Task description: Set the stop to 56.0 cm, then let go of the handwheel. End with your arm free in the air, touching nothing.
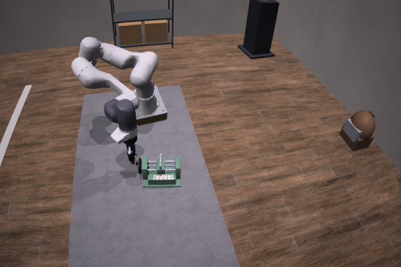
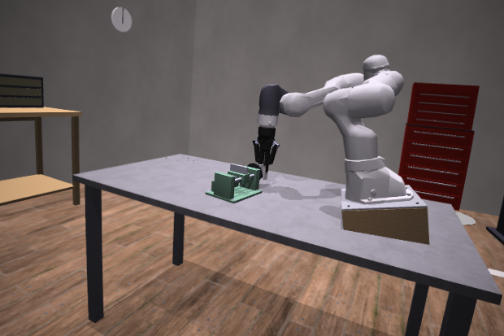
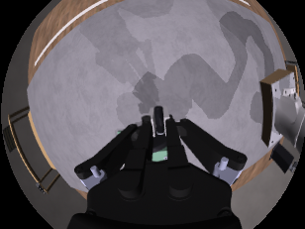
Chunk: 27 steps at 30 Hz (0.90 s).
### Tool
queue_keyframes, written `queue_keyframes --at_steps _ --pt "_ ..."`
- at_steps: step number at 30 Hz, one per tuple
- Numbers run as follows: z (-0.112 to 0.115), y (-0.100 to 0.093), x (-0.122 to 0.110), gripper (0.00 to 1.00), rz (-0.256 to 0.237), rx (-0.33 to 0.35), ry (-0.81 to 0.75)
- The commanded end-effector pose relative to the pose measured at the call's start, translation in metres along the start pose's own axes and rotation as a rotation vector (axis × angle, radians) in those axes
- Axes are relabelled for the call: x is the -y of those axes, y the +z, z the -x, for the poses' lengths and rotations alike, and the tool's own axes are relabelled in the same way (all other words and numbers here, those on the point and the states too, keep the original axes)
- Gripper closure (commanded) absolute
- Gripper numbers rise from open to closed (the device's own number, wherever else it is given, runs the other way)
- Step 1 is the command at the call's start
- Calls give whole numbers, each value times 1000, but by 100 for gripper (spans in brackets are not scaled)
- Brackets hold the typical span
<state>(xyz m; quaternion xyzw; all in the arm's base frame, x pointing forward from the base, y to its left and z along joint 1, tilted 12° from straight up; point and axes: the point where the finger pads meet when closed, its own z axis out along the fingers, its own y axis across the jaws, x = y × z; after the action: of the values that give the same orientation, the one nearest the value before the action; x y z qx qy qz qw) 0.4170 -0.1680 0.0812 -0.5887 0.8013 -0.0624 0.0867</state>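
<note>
The black two-finger gripper [image 1: 130,158] pinches the small black round handwheel [image 1: 140,165] at the left end of the green metal stop fixture [image 1: 161,172] on the grey table [image 1: 97,224]. Only the top view shows the fixture's scale; the wrist view hides it.

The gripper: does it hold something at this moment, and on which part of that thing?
The gripper is shut on the black handwheel at the end of the green fixture. It seems to grip the wheel's crank handle at the rim; the exact contact is too small to see.
</note>
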Motion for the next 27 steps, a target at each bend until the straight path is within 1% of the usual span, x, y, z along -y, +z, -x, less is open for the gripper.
queue_keyframes --at_steps 1,4,10,18,21,27 --pt "1 -9 -3 96 2 2 -1" --pt "1 -10 -3 96 2 2 -1" --pt "1 -22 -1 96 2 2 -1" --pt "1 -37 11 96 2 2 -1" --pt "1 -39 13 96 2 2 -1" --pt "1 -42 24 96 2 2 -1"
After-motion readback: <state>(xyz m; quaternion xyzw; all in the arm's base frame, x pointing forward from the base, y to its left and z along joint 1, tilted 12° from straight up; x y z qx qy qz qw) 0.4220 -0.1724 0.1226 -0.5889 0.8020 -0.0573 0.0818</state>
